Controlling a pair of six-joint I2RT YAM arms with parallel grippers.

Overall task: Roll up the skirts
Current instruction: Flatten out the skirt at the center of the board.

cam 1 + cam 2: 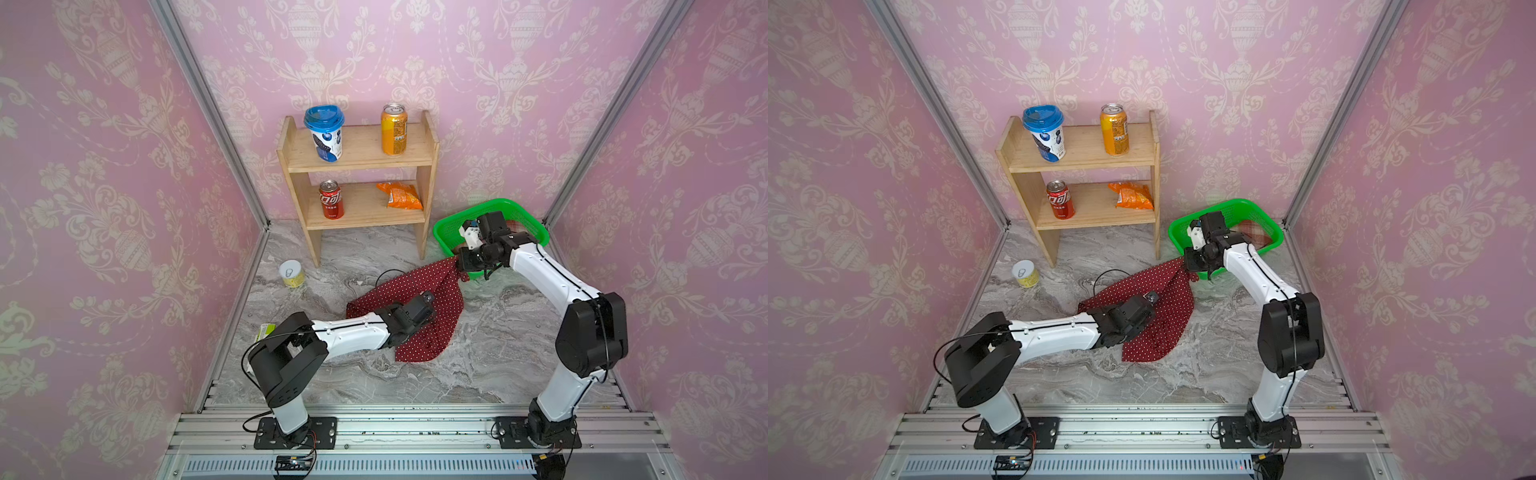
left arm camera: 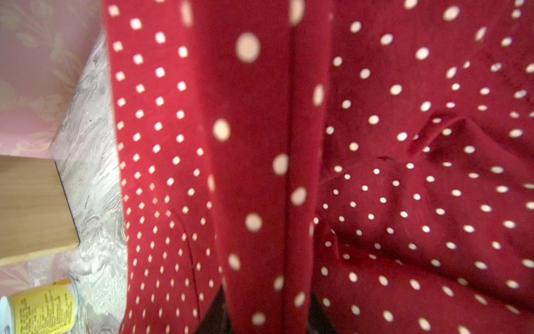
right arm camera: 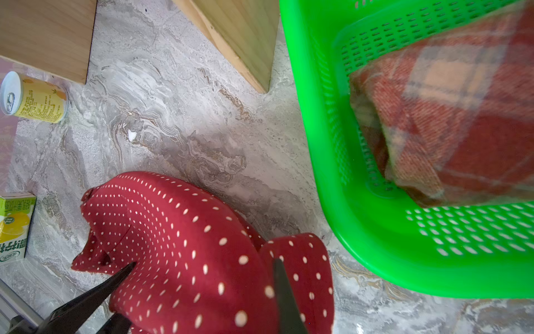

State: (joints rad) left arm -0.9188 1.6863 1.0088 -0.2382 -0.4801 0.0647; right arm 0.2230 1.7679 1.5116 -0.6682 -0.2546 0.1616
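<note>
Pink patterned walls close in a grey marbled tabletop [image 1: 353,374] carrying two skirts, one basket and one shelf. The dotted skirt [image 1: 409,286] lies partly spread mid-tabletop, one corner lifted towards the basket. The plaid skirt [image 3: 450,121] sits folded inside the green basket [image 1: 446,237], which stands in the far corner on the right arm's side.

Two arms reach in. The right fingers [image 3: 95,295] are closed on the raised corner of the dotted skirt, just beside the basket's near wall, with cloth bunched between them. The left fingers [image 2: 215,316] are down over the middle of the same skirt; the left wrist view shows them partly open with a ridge of dotted cloth standing up between them, not yet pinched.

The wooden shelf [image 1: 357,167] has two boards: one blue-lidded cup [image 1: 326,133] and one orange can [image 1: 394,129] above, one red can [image 1: 331,199] and one snack bag [image 1: 401,195] below. A third can, yellow [image 1: 291,273], stands on the tabletop near the shelf's leg. One juice carton [image 3: 14,225] stands near the left arm.
</note>
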